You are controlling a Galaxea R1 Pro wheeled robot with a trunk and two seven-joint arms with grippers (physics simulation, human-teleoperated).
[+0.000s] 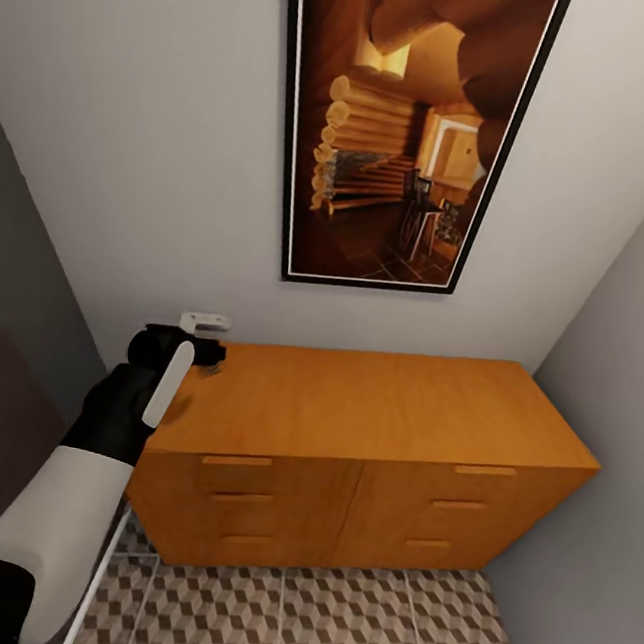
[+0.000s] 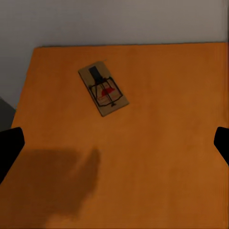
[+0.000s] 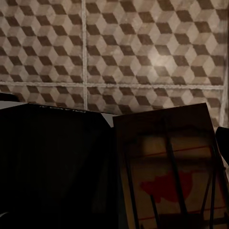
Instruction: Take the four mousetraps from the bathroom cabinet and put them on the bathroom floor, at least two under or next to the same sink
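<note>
mousetrap flat on cabinet, ahead of spread left gripper

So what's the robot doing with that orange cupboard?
It is collecting mousetraps. Its left gripper hangs open above the left end of the cabinet, and a mousetrap lies flat on the cabinet top below it, not yet grasped. In the right wrist view, another mousetrap sits very close to the camera above the patterned bathroom floor, seemingly held there.
</note>
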